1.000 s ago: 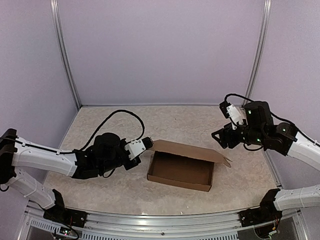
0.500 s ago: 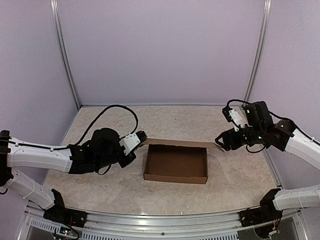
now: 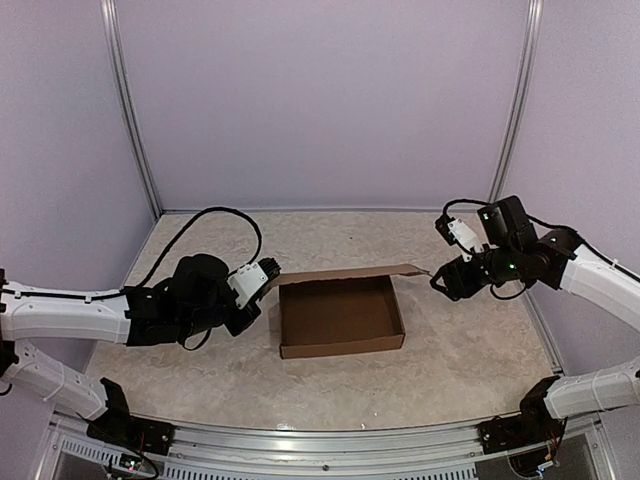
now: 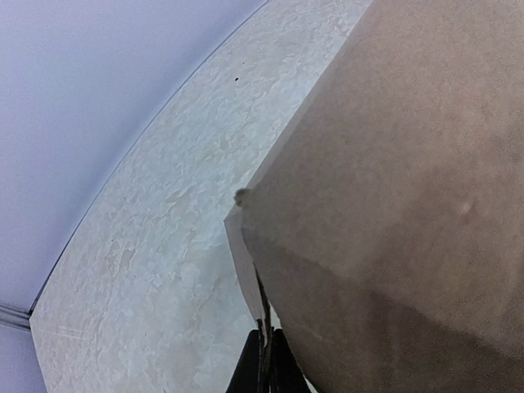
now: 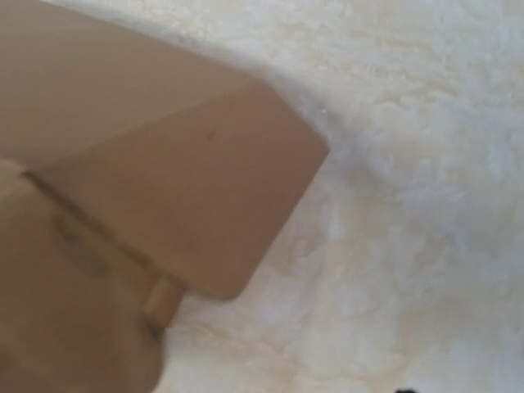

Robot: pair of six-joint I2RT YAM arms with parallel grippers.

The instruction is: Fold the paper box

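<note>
The paper box [image 3: 340, 318], plain brown cardboard, sits as a shallow open tray mid-table. Its lid flap [image 3: 345, 275] stands up along the far side. My left gripper [image 3: 268, 276] is shut on the left end of that flap. In the left wrist view its black fingertips [image 4: 264, 364] pinch a thin cardboard edge [image 4: 246, 270], and the brown panel [image 4: 393, 188] fills the right of the picture. My right gripper [image 3: 438, 279] hangs open just beyond the flap's right tip, apart from it. The right wrist view shows the rounded corner tab [image 5: 213, 188] and no fingers.
A marbled tabletop [image 3: 200, 370] lies under everything, enclosed by lilac walls with metal corner posts [image 3: 130, 110]. A black cable [image 3: 215, 215] loops behind the left arm. An aluminium rail [image 3: 300, 440] runs along the near edge between the arm bases.
The left gripper has dragged the flap's end left, and the box has slid left and turned square to the table. The right gripper has dropped down to the flap's right tip.
</note>
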